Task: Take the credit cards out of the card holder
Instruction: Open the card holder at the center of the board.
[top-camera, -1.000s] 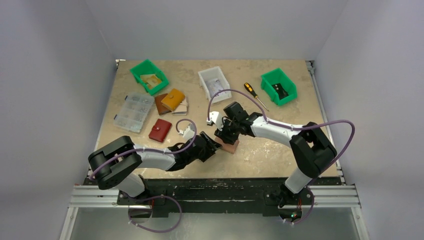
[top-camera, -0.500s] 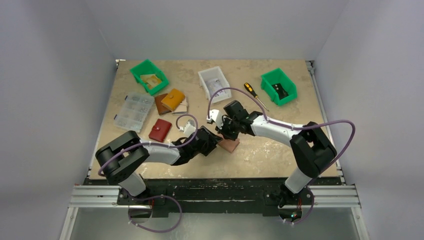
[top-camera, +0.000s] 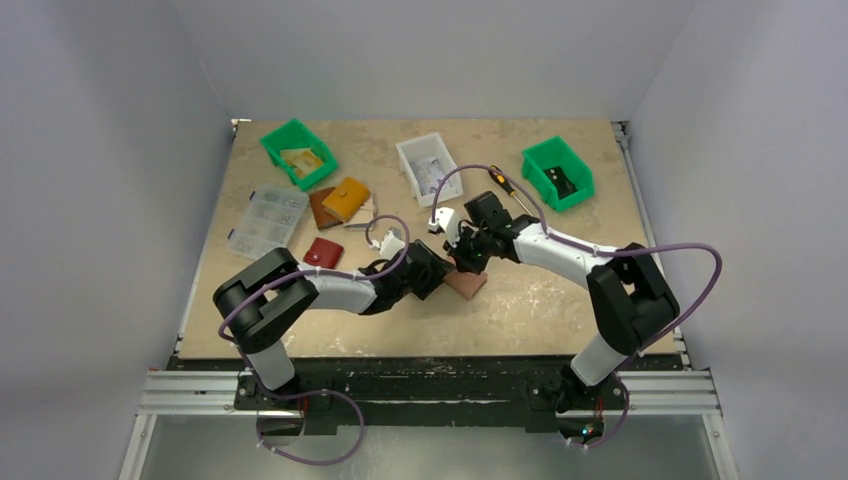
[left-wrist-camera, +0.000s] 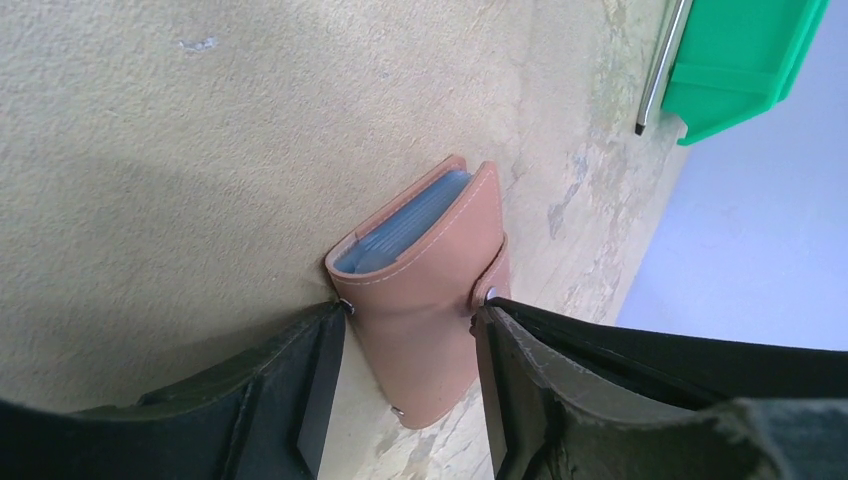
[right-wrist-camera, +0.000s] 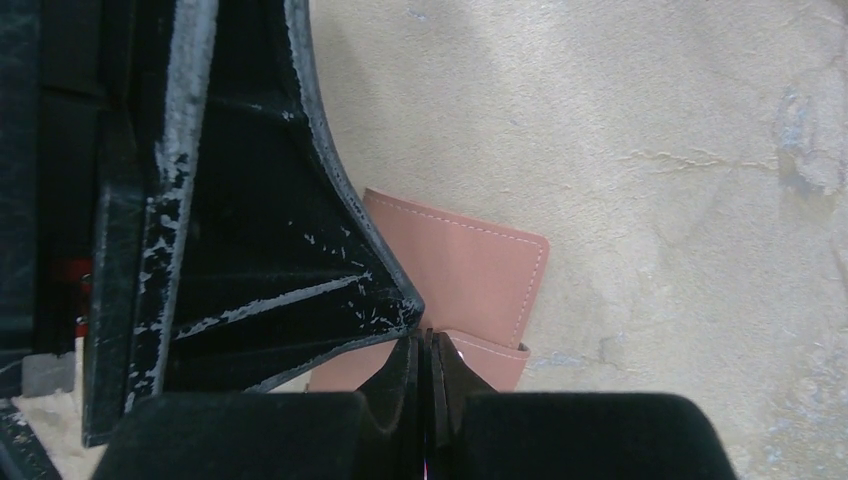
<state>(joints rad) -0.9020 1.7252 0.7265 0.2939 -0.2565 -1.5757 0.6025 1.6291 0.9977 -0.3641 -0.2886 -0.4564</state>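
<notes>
The card holder, a closed brown-pink leather wallet, lies mid-table between both arms. In the left wrist view the card holder sits between the fingers of my left gripper, which are at its two sides. A bluish stack of sleeve edges shows at its open end; the credit cards themselves are hidden inside. My right gripper is shut, its tips right at the strap tab of the card holder. I cannot tell whether the tab is pinched. From above, the right gripper hangs over the holder's far edge and the left gripper is at its left side.
Two green bins, a white bin and a screwdriver stand at the back. A clear organiser box, a red pouch and a mustard wallet lie to the left. The green bin also shows in the left wrist view.
My right gripper has closed from half open to shut. Both arms and the card holder have shifted a little right and away from the near edge.
</notes>
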